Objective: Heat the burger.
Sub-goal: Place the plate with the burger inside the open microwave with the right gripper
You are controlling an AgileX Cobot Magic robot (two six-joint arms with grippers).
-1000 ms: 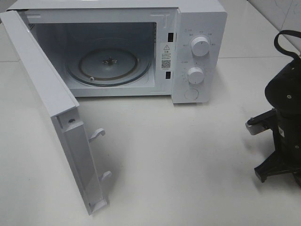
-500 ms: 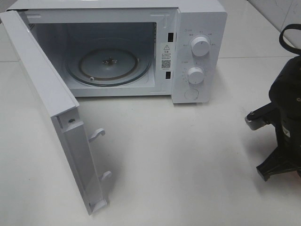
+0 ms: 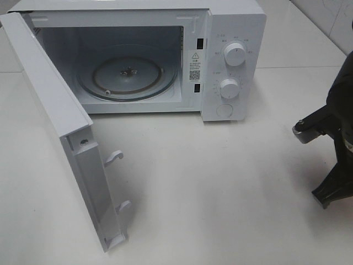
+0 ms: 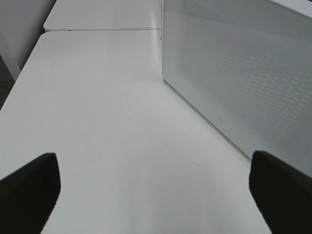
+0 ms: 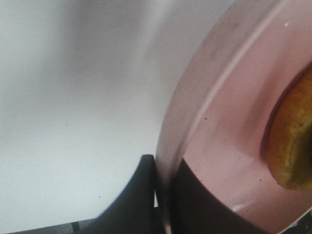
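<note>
Retreating right end effector (image 5: 163, 169) pinches plate (image 5: 229, 112) beside burger (image 5: 292, 141).

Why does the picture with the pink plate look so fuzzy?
Right wrist view: the camera seems very close, so the pink plate and the burger blur, and the right gripper pinching the rim is a dark smear. Exterior high view: sharp, soft shadow beside the microwave door on the table. Left wrist view: dotted white panel crisp.

Only a sliver of the burger (image 5: 292, 141) shows — the edge cuts it and the pink plate (image 5: 229, 107); I can't read the dial markings (image 3: 234, 38) on the microwave (image 3: 242, 16).
</note>
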